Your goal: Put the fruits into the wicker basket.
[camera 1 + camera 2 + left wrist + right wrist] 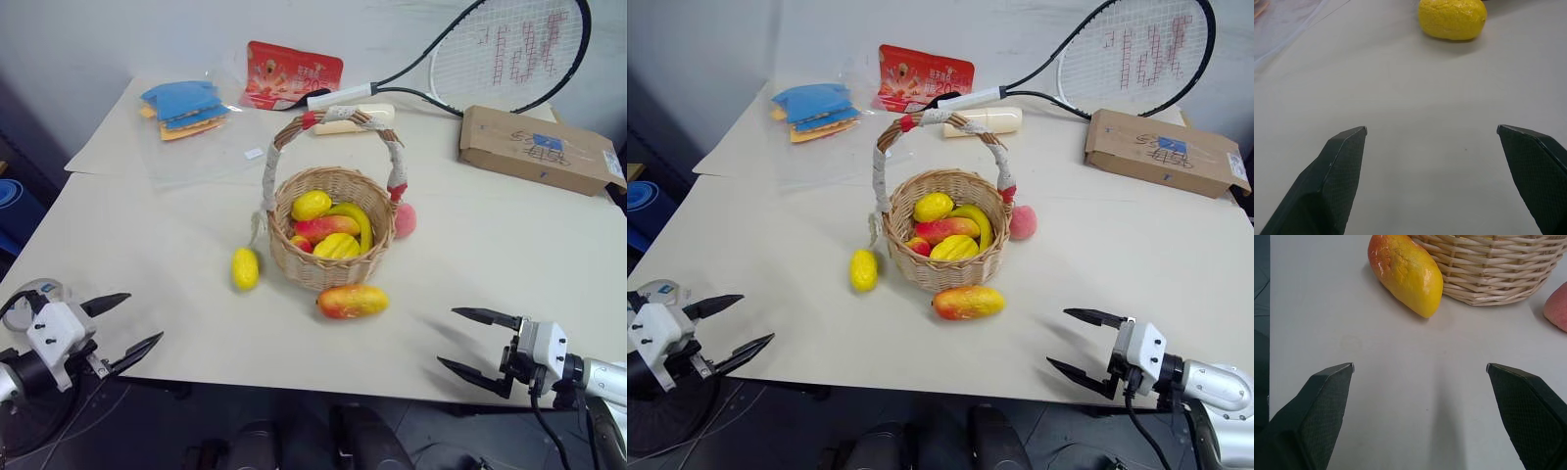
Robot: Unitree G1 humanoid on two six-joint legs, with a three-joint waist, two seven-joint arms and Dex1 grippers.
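the wicker basket (331, 230) sits mid-table with several fruits already inside, and three are still out on the table (137, 255): a yellow lemon (245, 267) just beside the basket on the robot's left, an orange-red mango (352, 301) lying just in front of the basket, nearly touching its base, and a pink peach (404, 220) tucked against the basket's right side. both tools hang at the near edge, empty — the left tool (122, 325) with its fingers spread wide, the right tool (472, 341) likewise agape. what matters for the next move, i'd say: the mango lies ahead and to the left of the right tool, its long axis running roughly across the table, parallel to the near edge, while the lemon lies ahead and to the right of the left tool, its long axis pointing away from the robot. each arm looks nearer its own fruit — the peach, behind the mango, seems the right arm's job.
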